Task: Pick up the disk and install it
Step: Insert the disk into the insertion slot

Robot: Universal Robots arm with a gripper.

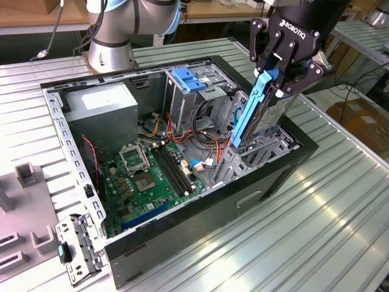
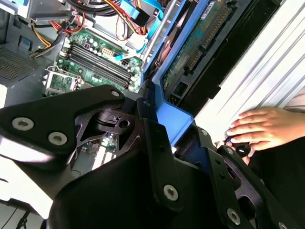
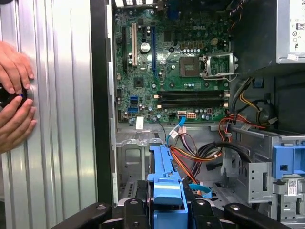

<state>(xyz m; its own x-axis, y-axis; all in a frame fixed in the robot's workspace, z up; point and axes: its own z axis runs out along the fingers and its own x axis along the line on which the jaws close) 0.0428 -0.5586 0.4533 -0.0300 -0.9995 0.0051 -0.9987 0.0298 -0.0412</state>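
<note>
One disk (image 1: 268, 121) hangs on edge over the open computer case (image 1: 200, 225), tilted. Its lower end dips into the metal bay (image 1: 255, 159) at the case's corner on the exterior view's right. Whether it touches the bay's walls I cannot tell. One blue rail (image 1: 248, 115) runs down the side facing the exterior camera. In the second wrist view the disk's green circuit board (image 2: 190, 47) faces up.

The single gripper (image 1: 284, 82) is clenched on the upper part of the disk, its black fingers pressing in from both sides.

Inside the case lies one green motherboard (image 1: 152, 176), flat on the floor of the case. One grey power supply (image 1: 100, 106) with a white sticker sits in the far corner on the exterior view's left. Between it and the disk stands one tall metal cage (image 1: 189, 103), with one blue latch (image 1: 188, 79) on top. Orange, red and yellow cables (image 1: 191, 131) run between the cage and the motherboard.

The case rests on a ribbed metal table (image 1: 316, 231), and the arm's base (image 1: 112, 42) stands behind it. In the first wrist view a person's two hands (image 3: 15, 67) rest on the table just outside the case wall, closed around a small dark object (image 3: 9, 95).
</note>
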